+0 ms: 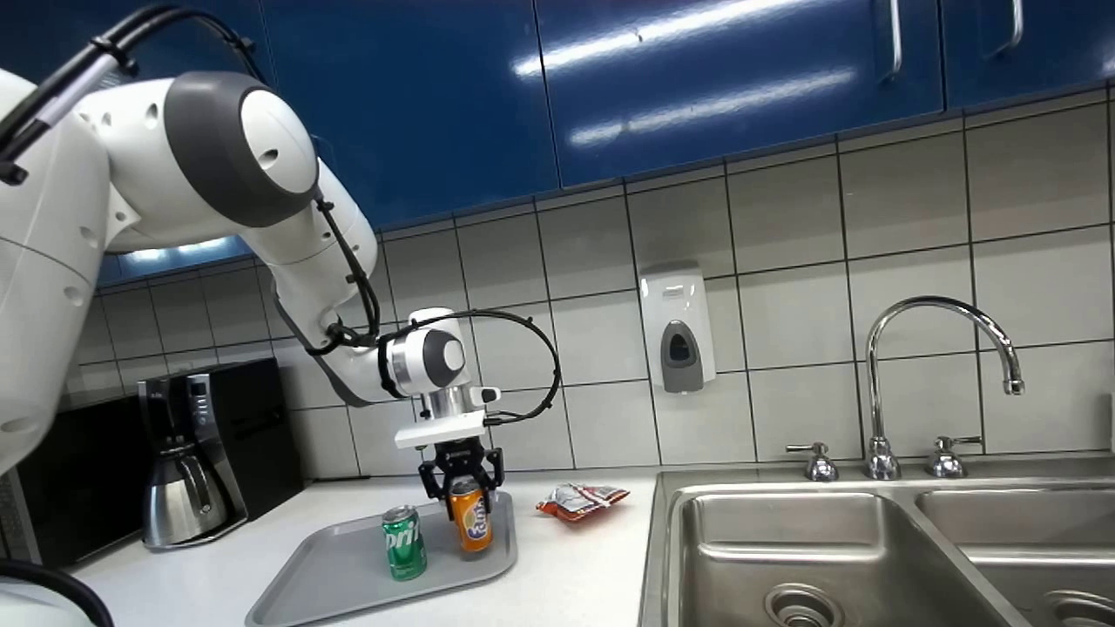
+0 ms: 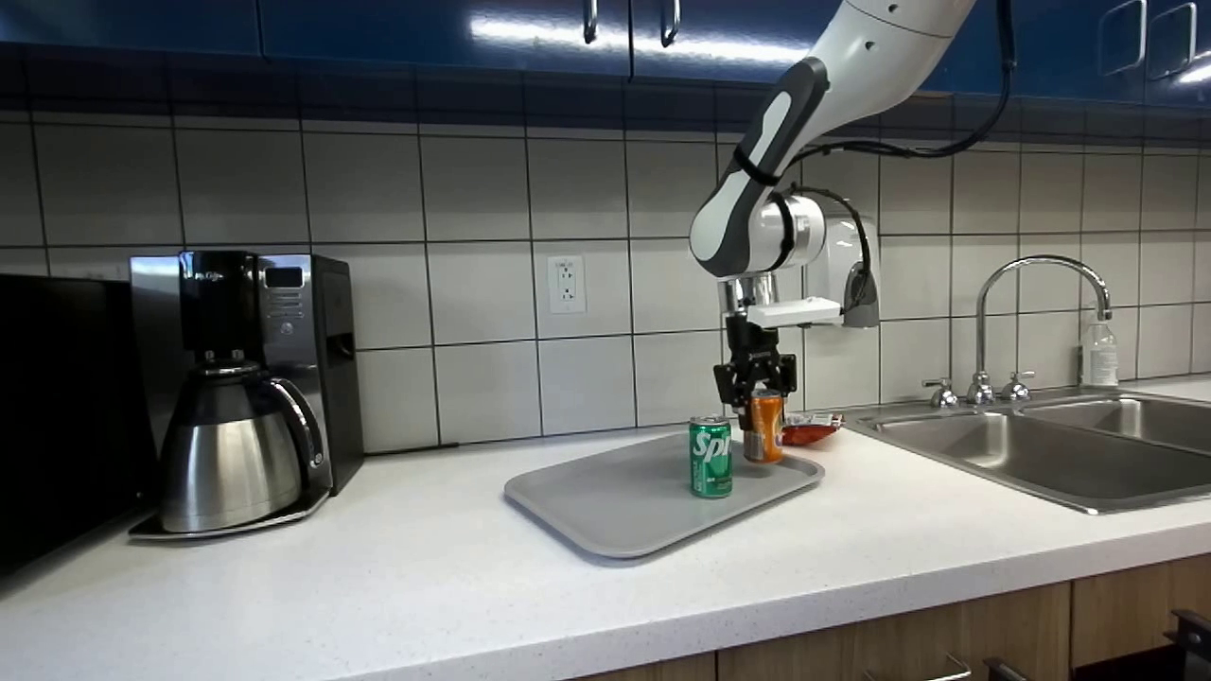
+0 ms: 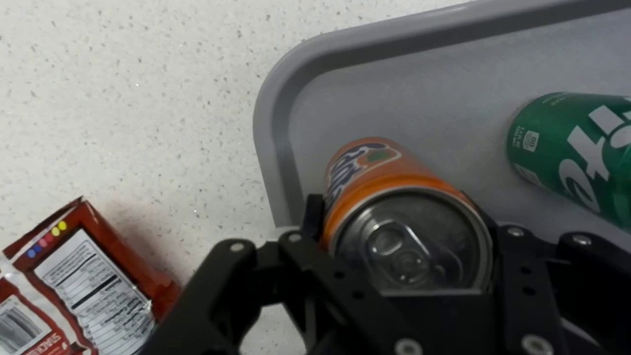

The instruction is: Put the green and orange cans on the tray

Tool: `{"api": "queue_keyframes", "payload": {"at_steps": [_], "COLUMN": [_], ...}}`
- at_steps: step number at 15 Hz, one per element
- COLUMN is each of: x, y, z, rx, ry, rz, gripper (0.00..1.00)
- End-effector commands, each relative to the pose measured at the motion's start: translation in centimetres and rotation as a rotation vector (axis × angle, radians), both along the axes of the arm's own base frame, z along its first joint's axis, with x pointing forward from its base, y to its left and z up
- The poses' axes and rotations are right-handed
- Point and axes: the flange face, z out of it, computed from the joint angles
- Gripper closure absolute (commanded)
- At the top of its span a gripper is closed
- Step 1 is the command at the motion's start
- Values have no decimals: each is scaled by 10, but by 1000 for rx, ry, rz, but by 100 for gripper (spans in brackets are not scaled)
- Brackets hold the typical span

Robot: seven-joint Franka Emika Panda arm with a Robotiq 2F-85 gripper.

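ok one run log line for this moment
gripper: shut on orange can | orange can: over tray, contact unclear | green can: upright on tray | red packet: on counter

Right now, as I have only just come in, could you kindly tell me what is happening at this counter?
A robot arm is handling the orange can: its tool grips it near a corner of the gray tray. I cannot tell for sure whether the can's base touches the tray. The green can stands upright on the tray, apart from the tool. A red snack bag lies on the counter, off the tray.
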Motion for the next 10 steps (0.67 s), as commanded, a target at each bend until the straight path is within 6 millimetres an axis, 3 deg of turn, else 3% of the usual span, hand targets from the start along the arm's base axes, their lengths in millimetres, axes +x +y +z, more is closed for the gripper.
{"api": "queue_keyframes", "payload": {"at_steps": [1, 10], "x": [15, 23], "y": [9, 12], "z": [5, -8], "rx": [0, 4], "ry": [-22, -10], "rz": [-7, -17], "gripper": [61, 61]}}
